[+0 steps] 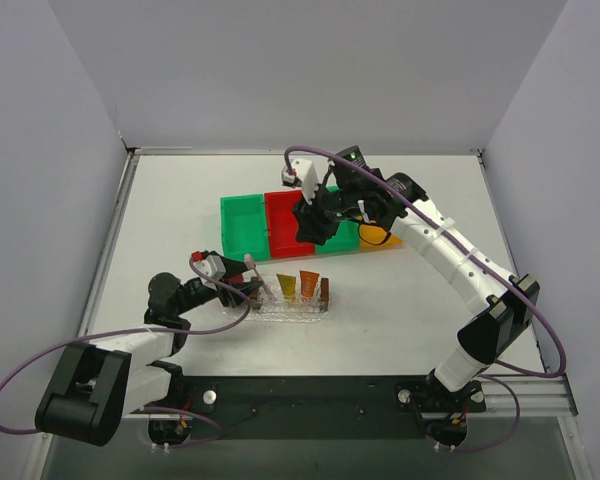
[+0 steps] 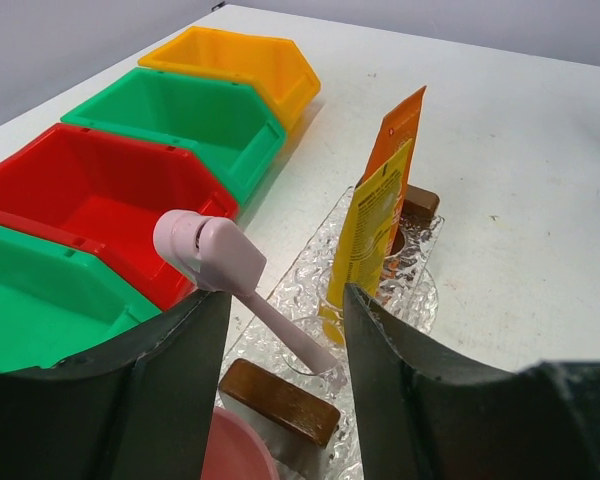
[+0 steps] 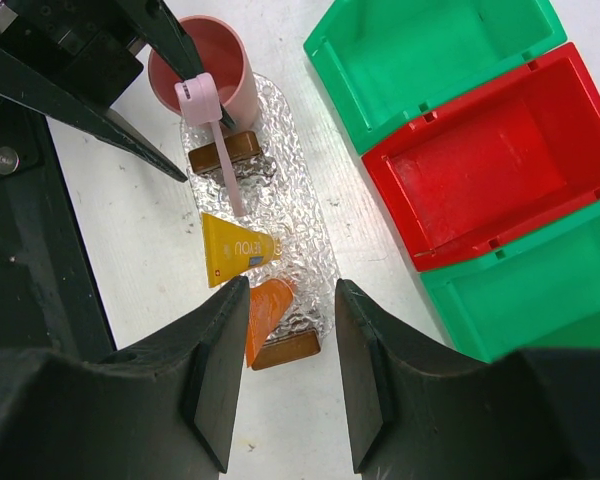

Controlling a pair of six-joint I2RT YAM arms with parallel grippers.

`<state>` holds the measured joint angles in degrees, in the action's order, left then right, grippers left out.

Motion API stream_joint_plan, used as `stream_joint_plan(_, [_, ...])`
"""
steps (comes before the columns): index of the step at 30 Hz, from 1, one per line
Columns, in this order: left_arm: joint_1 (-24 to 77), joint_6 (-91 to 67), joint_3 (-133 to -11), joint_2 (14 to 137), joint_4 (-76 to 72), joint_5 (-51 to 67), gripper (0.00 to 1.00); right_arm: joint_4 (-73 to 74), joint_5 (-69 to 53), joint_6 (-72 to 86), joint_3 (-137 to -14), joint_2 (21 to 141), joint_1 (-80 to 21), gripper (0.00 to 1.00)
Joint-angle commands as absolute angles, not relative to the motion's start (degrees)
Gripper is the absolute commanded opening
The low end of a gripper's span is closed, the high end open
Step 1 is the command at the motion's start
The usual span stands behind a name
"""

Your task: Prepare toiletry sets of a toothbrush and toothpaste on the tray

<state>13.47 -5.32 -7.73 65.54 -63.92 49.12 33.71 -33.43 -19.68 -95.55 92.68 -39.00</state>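
The clear tray [image 1: 290,311] [image 2: 310,268] [image 3: 302,240] lies in front of my left arm, a brown handle block [image 2: 281,401] at each short end. The pale pink toothbrush [image 2: 206,252] [image 3: 230,178] [image 1: 259,276] stands in it, leaning, head up. Two toothpaste tubes stand beside it: the yellow one [image 2: 369,225] [image 3: 232,258] [image 1: 287,286] and the orange one [image 2: 404,125] [image 3: 265,315] [image 1: 308,283]. My left gripper [image 2: 285,295] [image 1: 242,287] is open, its fingers either side of the toothbrush's stick with a gap on each side. My right gripper [image 3: 292,290] [image 1: 310,222] hangs open and empty over the bins.
A row of bins stands behind the tray: green [image 1: 243,225], red [image 1: 285,225] [image 3: 480,170], green [image 1: 340,236] and orange [image 1: 382,238] [image 2: 235,65]. A pink cup [image 3: 215,55] [image 2: 236,450] sits at the tray's left end, under my left gripper.
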Motion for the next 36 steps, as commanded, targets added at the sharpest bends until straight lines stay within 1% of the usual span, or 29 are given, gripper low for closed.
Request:
stream_joint_plan(1, [13.7,-4.3,-7.2,64.7,-65.7,51.4,0.58,34.2,-34.6,-20.7,-96.1,93.6,-39.6,0.35])
stream_joint_plan(9, [13.7,-4.2,-6.7,64.7,-66.6,53.2,0.47,34.3,-34.3,-20.8,-96.0,93.9,-39.6,0.35])
stream_joint_plan(13, [13.6,-4.2,-6.2,64.3,-66.9,53.6,0.45,34.3,-34.2,-20.9,-96.0,94.0,-39.6,0.35])
stream_joint_plan(22, [13.6,-4.7,-6.8,64.4,-66.2,51.9,0.46,34.5,-34.0,-21.1,-95.8,93.9,-39.8,0.35])
stream_joint_plan(23, [13.6,-4.8,-6.7,64.2,-66.1,51.8,0.5,34.5,-34.0,-21.2,-95.6,93.8,-39.9,0.35])
stream_joint_plan(26, [13.5,-4.8,-6.7,63.8,-65.7,50.8,0.56,34.5,-33.9,-21.3,-95.5,93.7,-39.9,0.35])
stream_joint_plan(27, [13.6,-4.8,-6.7,63.5,-65.7,50.6,0.57,34.5,-33.9,-21.3,-95.5,93.8,-39.8,0.35])
stream_joint_plan(36, [12.9,-4.2,-6.9,60.5,-63.5,49.0,0.58,34.5,-34.0,-21.4,-95.6,94.0,-40.0,0.35])
